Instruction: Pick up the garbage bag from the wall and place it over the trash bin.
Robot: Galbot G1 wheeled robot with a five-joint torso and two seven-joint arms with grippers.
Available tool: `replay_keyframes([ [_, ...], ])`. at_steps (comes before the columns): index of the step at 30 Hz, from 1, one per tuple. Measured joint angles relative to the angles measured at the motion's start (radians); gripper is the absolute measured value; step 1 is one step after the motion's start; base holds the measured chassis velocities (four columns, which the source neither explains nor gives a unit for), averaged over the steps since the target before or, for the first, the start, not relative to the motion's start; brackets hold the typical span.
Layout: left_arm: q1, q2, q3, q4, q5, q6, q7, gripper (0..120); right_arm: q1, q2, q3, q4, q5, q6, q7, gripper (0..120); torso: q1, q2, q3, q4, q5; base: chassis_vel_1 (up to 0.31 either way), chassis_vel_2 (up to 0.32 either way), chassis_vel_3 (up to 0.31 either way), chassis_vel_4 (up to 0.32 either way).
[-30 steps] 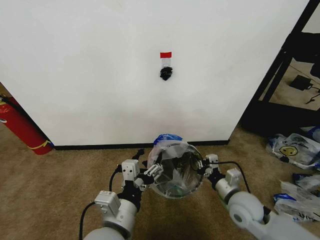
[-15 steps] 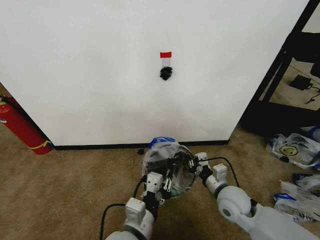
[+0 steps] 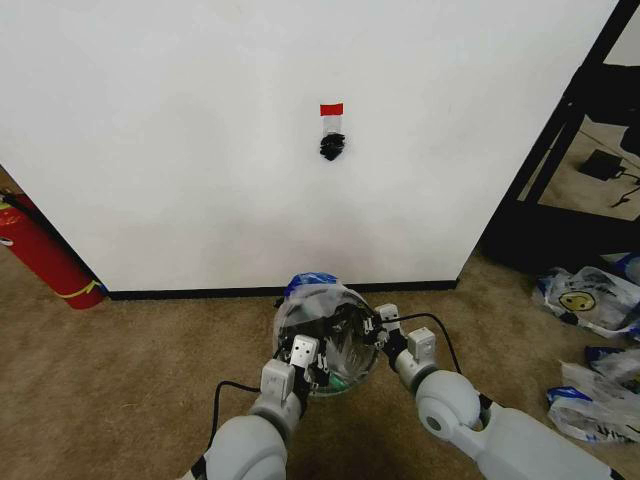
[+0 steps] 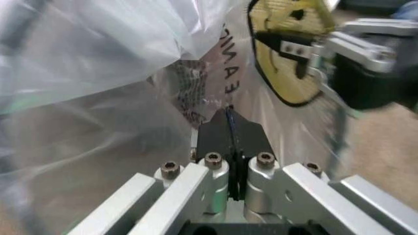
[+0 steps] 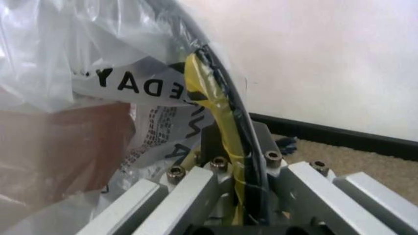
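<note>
From my seat I take the red fire extinguisher [image 3: 40,255] as my landmark: it leans at the far left edge on brown carpet [image 3: 140,360]. Far to its right stands a black metal rack [image 3: 590,130]. Below that rack lie 3 lumpy smiley bags [image 3: 590,300], well apart from the extinguisher.

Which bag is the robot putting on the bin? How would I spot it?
Find the plain white wall with the small red-topped packet. Below it on the carpet, the thin see-through white plastic bag covers a small round bin, unlike the lumpy bags lying loose.
</note>
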Motion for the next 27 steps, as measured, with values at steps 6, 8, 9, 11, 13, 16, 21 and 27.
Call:
replay_keyframes([
  [6, -0.089, -0.051, 0.062, 0.104, -0.002, 0.012, -0.082, 0, 0.018, 0.029, -0.016, -0.011, 0.003, -0.002, 0.007, 0, 0.000, 0.000, 0.000, 0.0000, 0.0001, 0.000, 0.000, 0.000, 0.000],
  [8, -0.110, -0.074, 0.085, 0.142, 0.016, 0.014, -0.119, 0, 0.023, 0.035, -0.021, -0.011, 0.005, -0.002, 0.008, 0, 0.000, 0.000, 0.000, 0.0001, 0.0000, 0.000, 0.000, 0.000, 0.000],
  [9, -0.119, -0.083, 0.097, 0.156, 0.028, 0.016, -0.132, 0, 0.026, 0.037, -0.023, -0.011, 0.006, -0.002, 0.008, 0, 0.000, 0.000, 0.000, 0.0000, 0.0001, 0.000, 0.000, 0.000, 0.000],
  [11, -0.136, -0.097, 0.118, 0.184, 0.059, 0.026, -0.153, 0, 0.031, 0.038, -0.023, -0.010, 0.010, -0.004, 0.010, 0, 0.000, 0.000, 0.000, -0.0001, 0.0000, 0.000, 0.000, 0.000, 0.000],
  [13, -0.141, -0.100, 0.125, 0.194, 0.072, 0.031, -0.160, 0, 0.033, 0.038, -0.023, -0.008, 0.012, -0.004, 0.011, 0, 0.000, 0.000, 0.000, -0.0001, 0.0000, 0.000, 0.000, 0.000, 0.000],
  [16, -0.158, -0.111, 0.142, 0.232, 0.116, 0.041, -0.176, 0, 0.033, 0.036, -0.023, 0.008, 0.017, -0.005, 0.012, 0, 0.000, 0.000, 0.000, 0.0001, 0.0001, 0.000, 0.000, 0.000, 0.000],
  [21, -0.183, -0.119, 0.156, 0.281, 0.130, 0.051, -0.195, 0, 0.022, 0.032, -0.015, 0.028, 0.018, -0.004, 0.010, 0, 0.000, 0.000, 0.000, 0.0000, 0.0001, 0.000, 0.000, 0.000, 0.000],
  [27, -0.207, -0.119, 0.157, 0.313, 0.106, 0.054, -0.197, 0, 0.004, 0.023, -0.007, 0.043, 0.019, 0.001, -0.002, 0, 0.000, 0.000, 0.000, 0.0000, 0.0001, 0.000, 0.000, 0.000, 0.000],
])
